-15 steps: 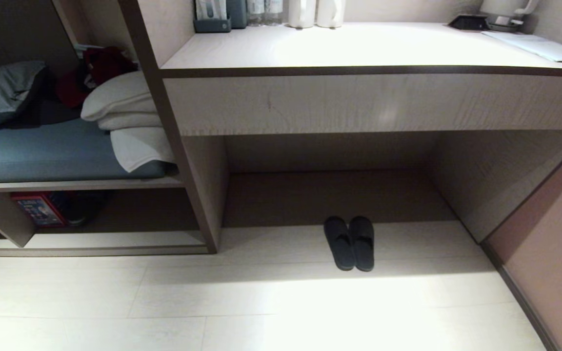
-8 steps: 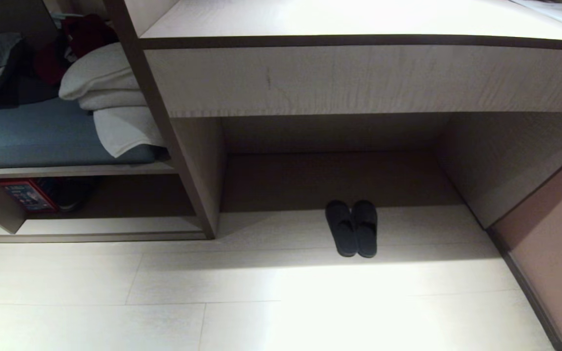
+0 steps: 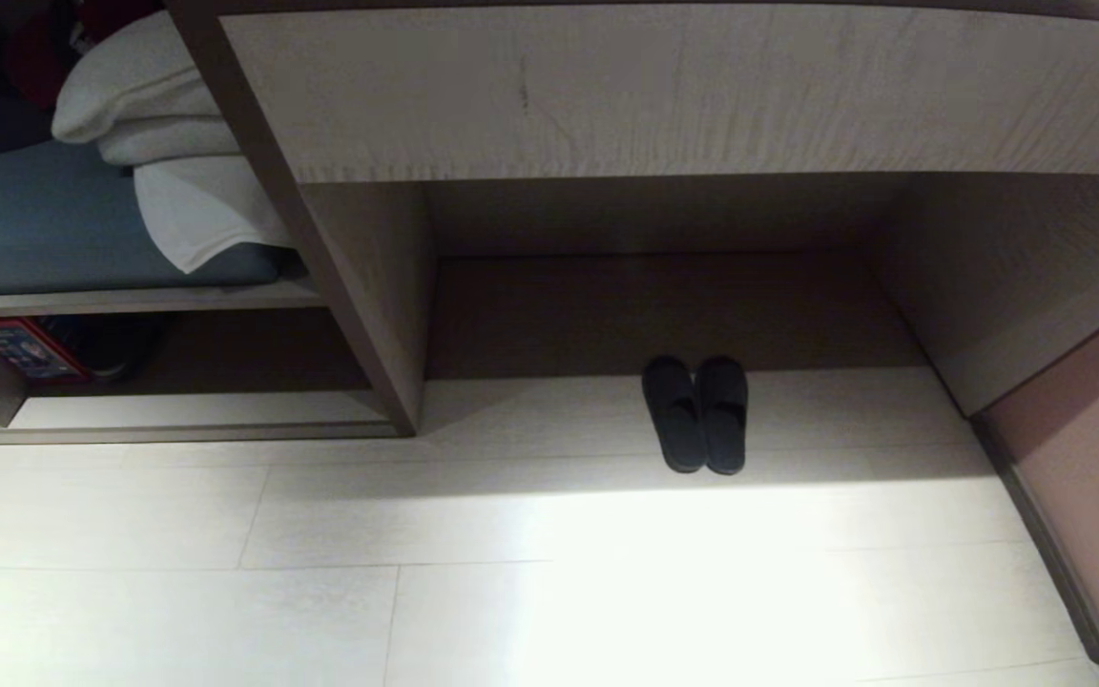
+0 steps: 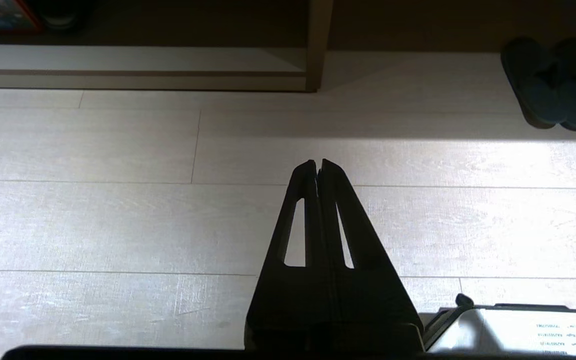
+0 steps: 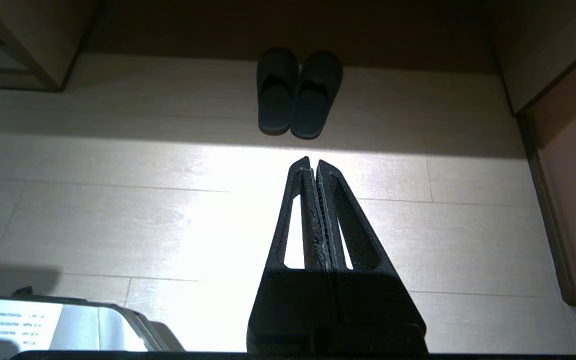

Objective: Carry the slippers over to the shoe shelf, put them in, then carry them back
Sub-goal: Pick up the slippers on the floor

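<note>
Pair of dark soft closed-toe slippers (image 3: 695, 415) side by side on floor, centre frame, under bench; both grippers' fingers shut, empty: open right gripper (image 5: 314, 162) w/ low, square approach.

Folded white towels (image 3: 168, 143) on blue cushion (image 3: 53, 229) (upper shelf).

Two slippers (image 3: 695, 416) — one pair; two grippers, left (image 4: 317, 165) and right (image 5: 313, 162) — one shoe shelf (image 3: 196, 410).
</note>
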You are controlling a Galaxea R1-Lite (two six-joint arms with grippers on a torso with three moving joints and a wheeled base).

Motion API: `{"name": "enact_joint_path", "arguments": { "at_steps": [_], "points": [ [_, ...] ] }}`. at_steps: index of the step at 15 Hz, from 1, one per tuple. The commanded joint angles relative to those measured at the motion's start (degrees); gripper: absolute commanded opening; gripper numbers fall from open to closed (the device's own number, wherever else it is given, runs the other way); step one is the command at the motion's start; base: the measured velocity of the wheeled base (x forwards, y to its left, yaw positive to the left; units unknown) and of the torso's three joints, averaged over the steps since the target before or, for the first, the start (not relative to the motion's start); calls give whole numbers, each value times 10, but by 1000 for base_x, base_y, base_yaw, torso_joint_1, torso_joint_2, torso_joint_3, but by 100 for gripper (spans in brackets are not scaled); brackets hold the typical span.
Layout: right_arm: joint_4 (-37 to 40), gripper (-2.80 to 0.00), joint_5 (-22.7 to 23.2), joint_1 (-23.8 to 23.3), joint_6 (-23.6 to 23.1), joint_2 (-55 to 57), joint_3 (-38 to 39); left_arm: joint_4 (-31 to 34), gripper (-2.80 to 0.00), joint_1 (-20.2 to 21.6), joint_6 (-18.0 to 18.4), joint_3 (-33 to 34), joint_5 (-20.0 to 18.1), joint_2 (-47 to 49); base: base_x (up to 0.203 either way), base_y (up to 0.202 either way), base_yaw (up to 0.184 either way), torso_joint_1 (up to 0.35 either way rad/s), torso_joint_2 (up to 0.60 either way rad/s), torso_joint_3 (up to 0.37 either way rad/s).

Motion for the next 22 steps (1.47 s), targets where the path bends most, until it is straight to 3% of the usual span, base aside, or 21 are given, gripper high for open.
{"name": "enact_joint_path", "arguments": {
  "at_steps": [1, 22],
  "points": [
    [0, -280, 0, 0, -1, -1, 0, 0, -280, 0, 0, 0, 0, 0, 0, 0, 0, 7, 7, -188],
    [0, -280, 0, 0, 0, -1, 0, 0, -280, 0, 0, 0, 0, 0, 0, 0, 0, 3, 3, -199]
  ]
}}
